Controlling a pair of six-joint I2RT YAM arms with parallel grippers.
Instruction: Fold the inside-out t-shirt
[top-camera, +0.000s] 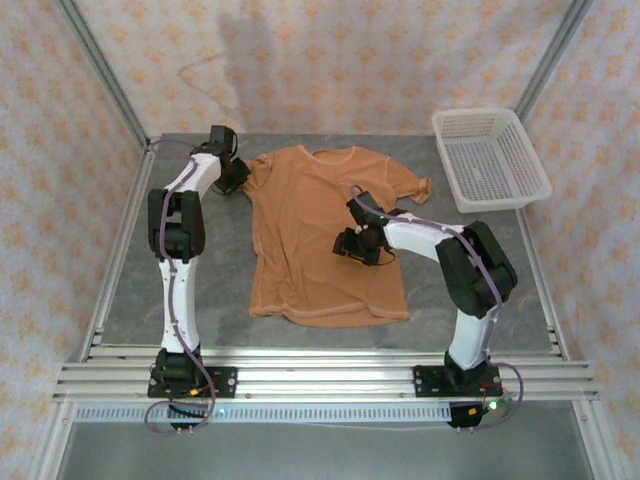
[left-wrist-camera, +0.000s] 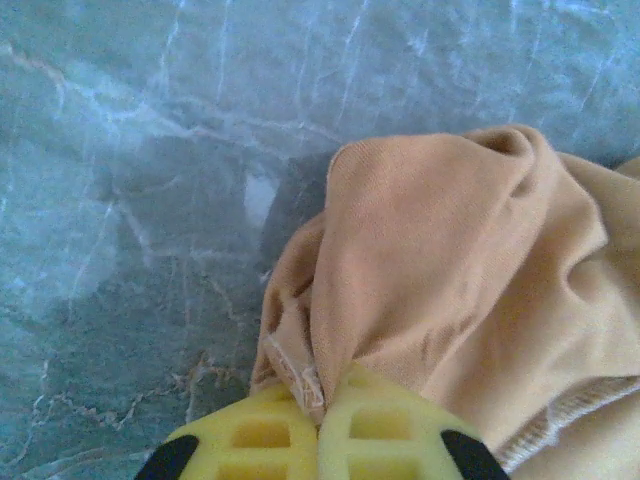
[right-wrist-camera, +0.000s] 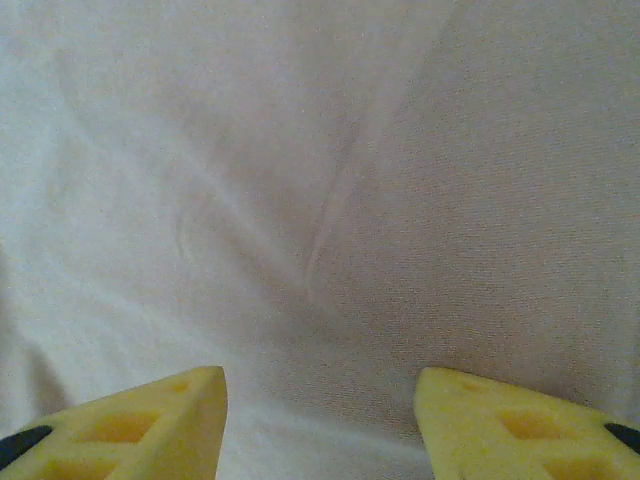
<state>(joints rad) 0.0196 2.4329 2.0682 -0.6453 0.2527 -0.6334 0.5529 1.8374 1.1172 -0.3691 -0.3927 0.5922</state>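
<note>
T-shirt (top-camera: 325, 235) runs from the table's (top-camera: 225, 290) far edge to near edge. My left gripper (left-wrist-camera: 320, 425) clamps its sleeve (left-wrist-camera: 420, 260) while my right gripper (right-wrist-camera: 318, 390) hangs spread above its middle.

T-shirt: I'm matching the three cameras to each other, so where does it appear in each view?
Top external: t-shirt flat mid-table, between the arms.
Left wrist: its bunched sleeve, centre to right edge, pinched by the shut left gripper.
Right wrist: pale fabric across the picture, beyond the open right gripper.
Shared landmark: the grey marbled table beside that sleeve, in top external and left wrist.
</note>
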